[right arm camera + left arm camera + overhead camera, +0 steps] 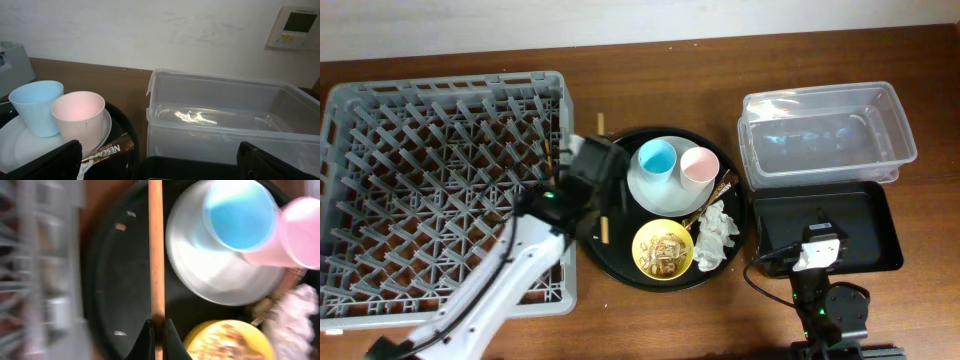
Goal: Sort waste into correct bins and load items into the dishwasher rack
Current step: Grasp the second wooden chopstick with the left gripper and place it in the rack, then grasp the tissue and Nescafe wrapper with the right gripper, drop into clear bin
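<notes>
My left gripper [599,207] [158,330] is shut on the wooden chopsticks [156,255], held lengthwise over the left side of the round black tray; their ends show in the overhead view [604,229]. The pale plate [642,188] carries the blue cup [657,158] and pink cup [699,166]. The yellow bowl [663,248] holds beige scraps. The white napkin [716,235] and brown wrapper [722,186] lie beside it. The grey dishwasher rack [440,190] is at left. My right gripper [165,165] is open and empty above the black rectangular tray [865,230], near the clear tub [825,135].
The large round black tray [620,262] sits between the rack and the bins. In the right wrist view the wrapper [107,150] lies by the pink cup [77,117], with the clear tub [225,120] just right. A wall runs behind the table.
</notes>
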Action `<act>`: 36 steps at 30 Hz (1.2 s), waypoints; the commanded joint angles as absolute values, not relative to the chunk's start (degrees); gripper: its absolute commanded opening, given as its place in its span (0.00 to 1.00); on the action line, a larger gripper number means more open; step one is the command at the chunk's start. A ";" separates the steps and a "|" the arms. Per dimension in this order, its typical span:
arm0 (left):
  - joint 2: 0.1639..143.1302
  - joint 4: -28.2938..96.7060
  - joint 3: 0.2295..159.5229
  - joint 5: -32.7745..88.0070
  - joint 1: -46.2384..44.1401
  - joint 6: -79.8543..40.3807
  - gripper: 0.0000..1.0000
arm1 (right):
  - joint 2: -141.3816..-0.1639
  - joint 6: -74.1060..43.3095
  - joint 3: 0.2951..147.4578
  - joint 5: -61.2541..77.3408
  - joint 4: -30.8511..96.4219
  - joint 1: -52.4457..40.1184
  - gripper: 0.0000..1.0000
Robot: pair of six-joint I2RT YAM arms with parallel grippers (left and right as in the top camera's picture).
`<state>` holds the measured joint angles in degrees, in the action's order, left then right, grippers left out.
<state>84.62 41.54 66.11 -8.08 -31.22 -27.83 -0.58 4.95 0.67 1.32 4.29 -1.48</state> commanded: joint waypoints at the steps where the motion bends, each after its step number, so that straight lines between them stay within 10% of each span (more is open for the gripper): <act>1: 81.93 44.31 66.59 -10.96 -22.57 -18.17 0.01 | -0.21 4.89 0.32 1.19 4.49 -1.15 0.99; 10: 87.72 44.66 66.24 -10.94 -8.19 -2.24 0.00 | -0.21 4.89 0.32 1.19 4.49 -1.15 0.99; 15: 93.32 43.81 66.24 -14.66 -7.97 -2.37 0.16 | -0.21 4.89 0.32 1.19 4.49 -1.15 0.99; 18: 93.32 43.33 66.26 -14.61 -7.97 -3.20 0.56 | -0.21 4.89 0.32 1.19 4.49 -1.15 0.99; 23: 84.42 44.93 67.13 5.80 -7.97 -4.89 0.58 | -0.21 4.89 0.32 1.19 4.49 -1.15 0.99; 25: 79.70 47.35 67.13 14.74 -7.97 -4.89 0.98 | -0.21 4.89 0.32 1.19 4.49 -1.15 0.99; 32: 78.30 51.11 67.11 15.27 -7.97 -4.86 1.00 | -0.25 0.34 3.75 6.48 -5.74 -1.15 0.99; 36: 78.30 51.09 67.11 15.27 -7.97 -4.86 0.99 | -8.34 -3.92 25.45 6.57 16.27 -1.15 0.99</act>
<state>78.43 51.24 66.59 14.41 -8.01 -4.54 -3.64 -0.51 16.51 5.43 11.81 -1.48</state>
